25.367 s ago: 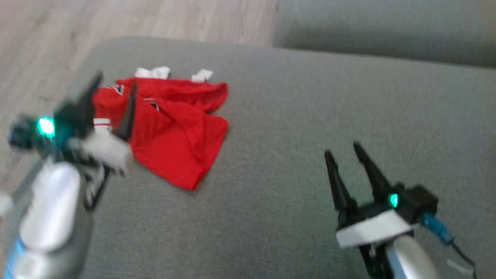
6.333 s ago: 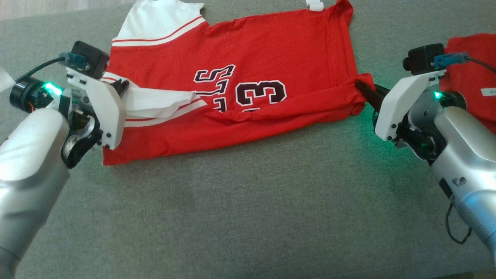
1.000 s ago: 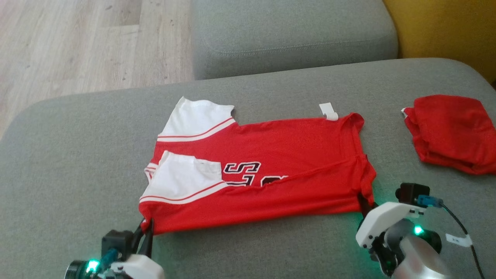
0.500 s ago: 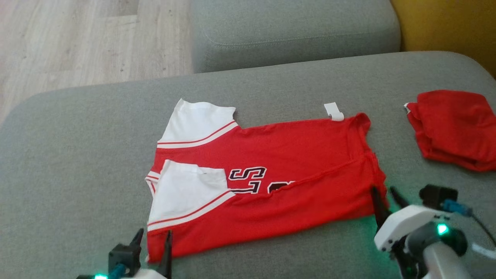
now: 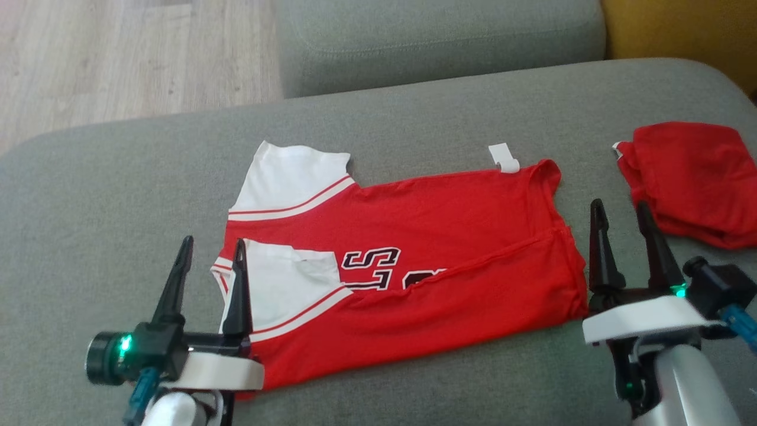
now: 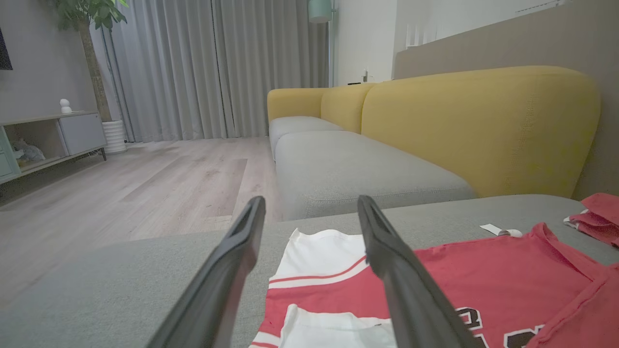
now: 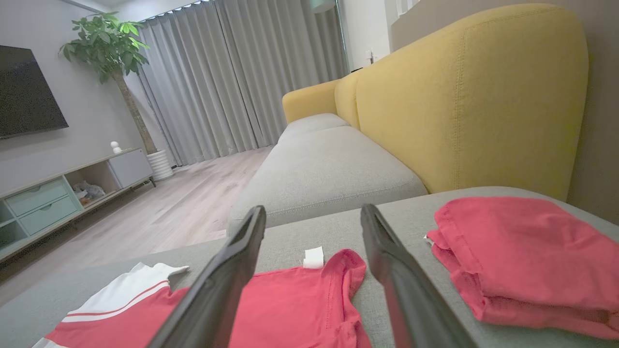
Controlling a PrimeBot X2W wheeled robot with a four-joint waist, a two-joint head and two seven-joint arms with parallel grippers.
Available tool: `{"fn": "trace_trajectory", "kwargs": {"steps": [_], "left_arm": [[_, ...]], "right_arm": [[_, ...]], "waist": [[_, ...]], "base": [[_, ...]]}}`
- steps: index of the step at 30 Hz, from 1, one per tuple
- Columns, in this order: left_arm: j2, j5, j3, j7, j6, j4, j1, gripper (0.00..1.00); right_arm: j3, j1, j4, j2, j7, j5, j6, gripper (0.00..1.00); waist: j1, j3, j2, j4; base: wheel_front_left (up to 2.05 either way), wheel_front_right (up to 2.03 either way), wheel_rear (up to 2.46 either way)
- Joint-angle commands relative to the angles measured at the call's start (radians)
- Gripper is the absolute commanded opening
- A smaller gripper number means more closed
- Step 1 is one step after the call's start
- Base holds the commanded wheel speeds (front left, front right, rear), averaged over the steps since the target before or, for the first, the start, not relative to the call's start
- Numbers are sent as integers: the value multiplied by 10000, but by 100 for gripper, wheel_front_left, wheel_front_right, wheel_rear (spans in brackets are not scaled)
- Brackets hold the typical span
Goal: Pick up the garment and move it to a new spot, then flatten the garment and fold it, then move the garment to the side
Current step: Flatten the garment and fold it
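Now both pairs of fingers stand spread wide and grip nothing. The shirt [image 5: 426, 236] lies flat on the grey cushion [image 5: 414, 384] between the two pairs, collar end toward the left fingers [image 5: 176, 278] and hem end toward the right fingers [image 5: 598, 248]. Its near long edge is folded over the front, so only part of the black lettering shows.

From the head, the inner left finger crosses the folded white sleeve, and the shirt's collar edge shows in the gap between the two fingers; the outer one stands over bare cushion. Whether a tip touches the cloth I cannot tell. In the left wrist view the far white sleeve [image 6: 319, 251] lies between and beyond the left fingers [image 6: 232, 261], with the red body past the right-hand finger.

The right fingers stand just beside the hem, apart from it, with cushion between them. A folded red cloth [image 5: 692, 177] lies beyond the outer finger. In the right wrist view a white tag [image 7: 314, 256] and the hem corner [image 7: 346, 270] show between the right fingers [image 7: 227, 270], the cloth [image 7: 522, 251] off to the right.
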Motion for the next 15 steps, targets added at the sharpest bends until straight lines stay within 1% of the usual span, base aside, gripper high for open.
{"fn": "trace_trajectory", "kwargs": {"steps": [1,5,8,11,15], "left_arm": [[29,71,476,-148,-40,-281,-573,100],[1,306,222,-193,-347,32,-1062,100],[214,440,54,224,-680,461,-1803,100],[618,531,-86,972,-1260,948,-2922,100],[1105,253,-247,2340,-2468,1835,-4678,100]], "right_arm": [[348,-114,-383,-37,-221,-3,-7,100],[479,-106,-238,-37,-452,154,-7,100],[518,-354,-210,-36,-523,123,-7,100],[491,-794,-263,-36,-527,-12,-7,100],[539,-1454,-331,-36,-463,-65,-7,100]], "waist": [[-1,84,0,-22],[-1,365,0,-58],[-1,702,0,-146],[-1,1150,0,-307],[-1,1779,0,-582]], "base": [[0,0,0],[0,0,0],[0,0,0],[0,0,0],[0,0,0]]}}
